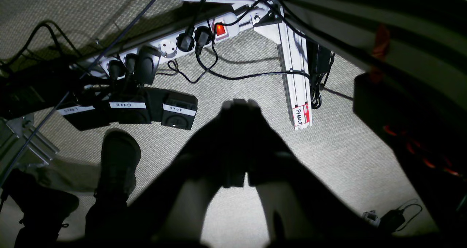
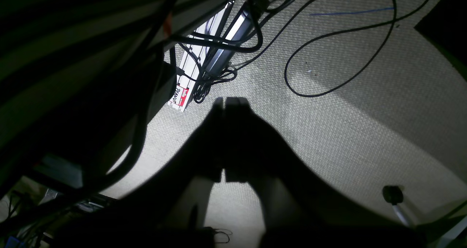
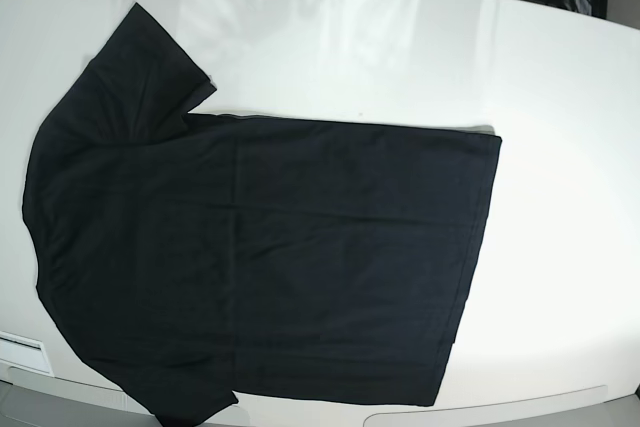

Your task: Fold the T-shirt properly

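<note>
The black T-shirt (image 3: 260, 257) lies spread flat on the white table (image 3: 400, 47) in the base view, with its hem to the right and its shoulders to the left. One sleeve (image 3: 150, 57) points toward the far left, the other (image 3: 190, 405) reaches the near edge. Neither arm shows in the base view. In the left wrist view my left gripper (image 1: 239, 104) hangs over the carpet floor, its jaws shut with nothing between them. My right gripper (image 2: 228, 100) is likewise shut and empty above the floor. The T-shirt is out of both wrist views.
Below the left gripper are a white power strip (image 1: 171, 45), black pedals (image 1: 178, 111) labelled START, ZERO and STOP, an aluminium frame leg (image 1: 297, 87) and a dark shoe (image 1: 118, 160). Loose cables (image 2: 328, 58) run over the carpet under the right gripper.
</note>
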